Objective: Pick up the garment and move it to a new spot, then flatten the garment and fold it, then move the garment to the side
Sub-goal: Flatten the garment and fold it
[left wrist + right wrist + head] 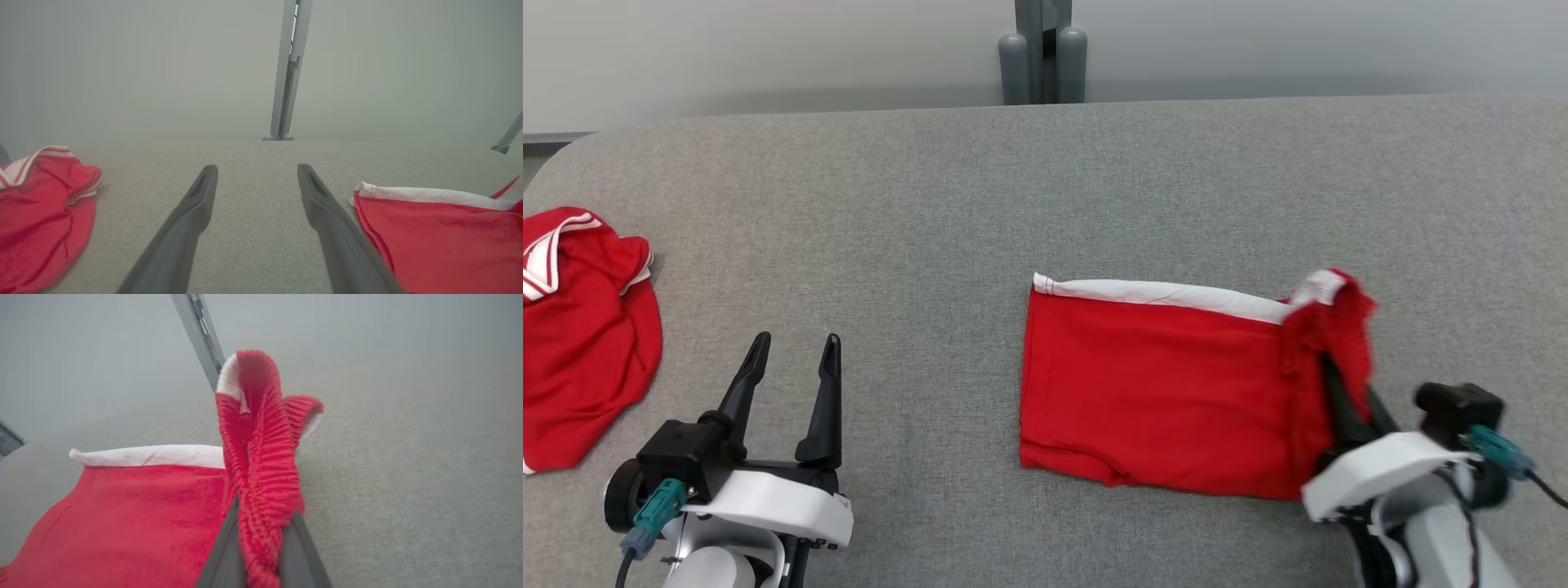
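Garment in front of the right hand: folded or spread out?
Folded: the garment lies as a compact rectangle, its right end bunched and lifted in the shut right hand.

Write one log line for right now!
right claw: shut on folded red cloth garment with white band, right edge lifted | left claw: open, empty

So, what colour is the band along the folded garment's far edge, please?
White band, clearest in head view.

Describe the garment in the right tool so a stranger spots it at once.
On the grey table, look right of centre. The folded garment is a flat red rectangle with a white far edge, one corner pinched in the right tool. The other red garment lies crumpled at far left.
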Controlling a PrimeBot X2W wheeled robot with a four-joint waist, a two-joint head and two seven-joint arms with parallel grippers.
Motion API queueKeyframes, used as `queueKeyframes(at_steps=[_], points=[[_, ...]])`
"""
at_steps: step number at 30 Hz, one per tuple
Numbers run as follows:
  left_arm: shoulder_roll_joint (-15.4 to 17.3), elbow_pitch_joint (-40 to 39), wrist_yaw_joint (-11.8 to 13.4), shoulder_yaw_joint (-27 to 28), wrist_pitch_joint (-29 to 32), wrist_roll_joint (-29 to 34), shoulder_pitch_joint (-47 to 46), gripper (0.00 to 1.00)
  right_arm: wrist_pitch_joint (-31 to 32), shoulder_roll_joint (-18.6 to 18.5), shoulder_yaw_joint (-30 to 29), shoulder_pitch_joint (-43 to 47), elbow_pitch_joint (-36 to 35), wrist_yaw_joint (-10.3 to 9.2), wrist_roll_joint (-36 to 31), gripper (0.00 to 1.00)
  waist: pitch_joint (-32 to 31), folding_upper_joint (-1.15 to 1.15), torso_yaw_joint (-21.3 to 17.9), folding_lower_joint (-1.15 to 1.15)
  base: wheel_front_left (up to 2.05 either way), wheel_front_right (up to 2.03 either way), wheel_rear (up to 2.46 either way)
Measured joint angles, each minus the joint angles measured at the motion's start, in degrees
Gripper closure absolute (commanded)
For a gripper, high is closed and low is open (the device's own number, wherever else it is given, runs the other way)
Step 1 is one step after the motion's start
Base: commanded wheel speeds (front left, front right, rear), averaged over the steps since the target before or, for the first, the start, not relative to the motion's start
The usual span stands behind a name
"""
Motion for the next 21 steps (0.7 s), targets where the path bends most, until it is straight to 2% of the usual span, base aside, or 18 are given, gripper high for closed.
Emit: queueKeyframes(at_steps=[5,10,13,21], points=[[-0.03,-0.23,-0.03,-0.73,0.38,0.07,-0.27,0.00,3.18,0.23,11.72,-0.05,-8.72,0.00,5.83,1.00,-0.08,0.00,-0.15,0.00,0.00,0.00,0.00],[-0.31,-0.20,-0.47,-1.43,0.70,0.05,-0.53,0.00,4.69,0.26,18.30,-2.04,-9.96,0.00,9.06,1.00,0.03,0.00,0.67,0.00,0.00,0.00,0.00],[-0.62,0.10,-1.01,-2.14,0.76,-0.01,-1.32,0.00,4.97,0.29,22.90,-5.80,-6.91,0.00,11.27,1.00,0.51,0.00,2.24,0.00,0.00,0.00,0.00],[-1.60,1.46,-1.97,-2.81,0.22,-0.08,-2.86,0.00,2.74,0.29,27.92,-14.39,4.15,0.00,15.64,1.00,2.40,0.00,5.31,0.00,0.00,0.00,0.00]])
